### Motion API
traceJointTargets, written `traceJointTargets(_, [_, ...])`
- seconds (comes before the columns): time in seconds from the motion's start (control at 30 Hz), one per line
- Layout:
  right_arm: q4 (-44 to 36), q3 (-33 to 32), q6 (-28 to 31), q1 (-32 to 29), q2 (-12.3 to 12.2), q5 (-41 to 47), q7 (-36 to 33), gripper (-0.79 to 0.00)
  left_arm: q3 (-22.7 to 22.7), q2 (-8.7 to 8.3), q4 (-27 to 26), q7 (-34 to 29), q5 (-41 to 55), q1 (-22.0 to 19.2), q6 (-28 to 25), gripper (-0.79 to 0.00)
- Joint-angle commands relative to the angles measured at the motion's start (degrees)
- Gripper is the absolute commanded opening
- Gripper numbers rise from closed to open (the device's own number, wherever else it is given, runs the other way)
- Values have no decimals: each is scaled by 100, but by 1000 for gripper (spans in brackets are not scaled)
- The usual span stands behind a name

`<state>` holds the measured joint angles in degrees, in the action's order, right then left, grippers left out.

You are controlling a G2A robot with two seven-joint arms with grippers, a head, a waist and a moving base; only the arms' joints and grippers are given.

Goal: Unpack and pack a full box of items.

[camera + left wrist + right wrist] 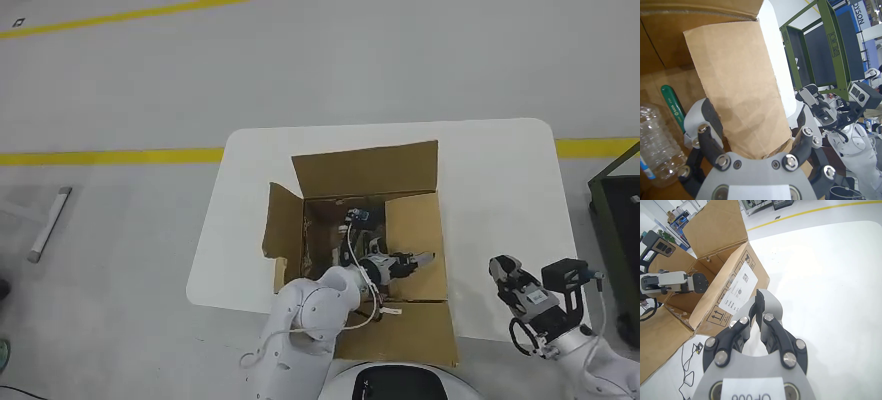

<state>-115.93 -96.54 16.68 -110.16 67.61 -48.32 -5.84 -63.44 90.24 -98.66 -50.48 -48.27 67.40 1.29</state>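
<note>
An open cardboard box [300,225] stands on the white table [500,170]. My left gripper [753,108] is inside the box at its right side, open, with one finger on each side of a light cardboard flap [734,75]; from above the left gripper [415,260] points to the right. A clear plastic bottle [657,147] and a green-handled tool [674,106] lie on the box floor beside it. My right gripper [758,306] hangs shut and empty over the table, just outside the box's labelled wall [738,289], and appears at the table's front right as the right gripper [505,272].
A green metal cart [615,240] stands off the table's right edge. The far flap [365,170] of the box stands upright and the near flap [405,335] lies outward toward me. Bare table [819,285] stretches right of the box. A black cable [689,361] lies on the floor.
</note>
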Motion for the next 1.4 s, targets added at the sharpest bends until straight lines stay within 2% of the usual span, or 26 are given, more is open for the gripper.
traceJointTargets(0.0, [36,35,2,25,1,-29,-20,-785,31,-16,170,21,-135,-39,-26,0])
traceJointTargets(0.27, [92,126,-20,70,8,-124,-36,-785,-71,-28,239,-15,584,-108,199,0])
traceJointTargets(0.43, [87,148,-46,114,12,-105,-63,-785,-141,-45,383,-491,1374,-225,166,0])
traceJointTargets(0.67, [98,137,-65,174,16,7,-93,-751,-177,-63,401,-630,2102,-405,205,0])
traceJointTargets(0.7, [102,138,-75,185,17,18,-101,-720,-164,-68,382,-665,2163,-437,180,0])
traceJointTargets(0.77, [97,143,-97,213,19,43,-118,-523,-164,-74,338,-698,2363,-484,189,0])
traceJointTargets(0.87, [81,102,-218,251,30,249,-83,-403,-122,-85,152,-699,2480,-588,158,0])
traceJointTargets(0.9, [72,72,-269,254,34,365,-84,-99,-97,-85,88,-690,2558,-609,143,0])
traceJointTargets(0.93, [53,28,-339,248,41,573,-97,0,-69,-85,18,-682,2631,-641,138,0])
traceJointTargets(1.1, [-61,-482,-606,236,51,1822,-334,0,323,-73,-178,-540,2568,-801,-26,0])
traceJointTargets(1.37, [-79,-1480,-682,143,51,3587,-679,0,1271,13,11,-392,2181,-1260,-283,0])
